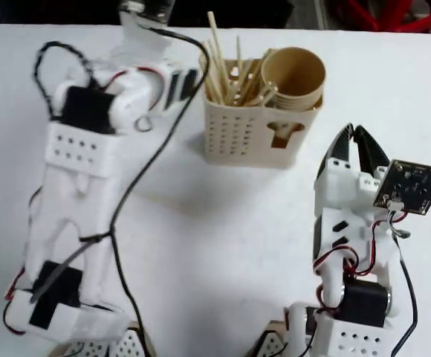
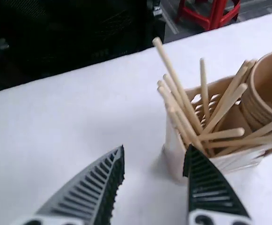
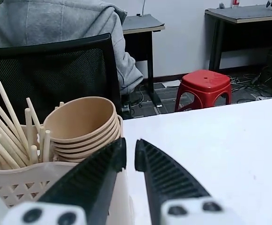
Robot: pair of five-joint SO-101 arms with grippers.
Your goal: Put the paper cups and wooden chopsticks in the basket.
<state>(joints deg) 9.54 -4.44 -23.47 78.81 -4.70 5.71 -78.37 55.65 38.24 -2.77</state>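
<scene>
High view: cups and chopsticks in basket, jaws empty

A perforated basket [image 1: 249, 134] is seen on the white tabletop [image 1: 201, 223], between the two arms. A nested stack of cups [image 1: 293, 74] is held at one end of it, tilted. A bundle of chopsticks [image 1: 227, 71] is stood at the other end, leaning at mixed angles. The left jaws are spread wide with nothing held, close beside the chopstick end; contact cannot be judged. The right jaws are parted by a narrow gap only, empty, near the cup end.
</scene>
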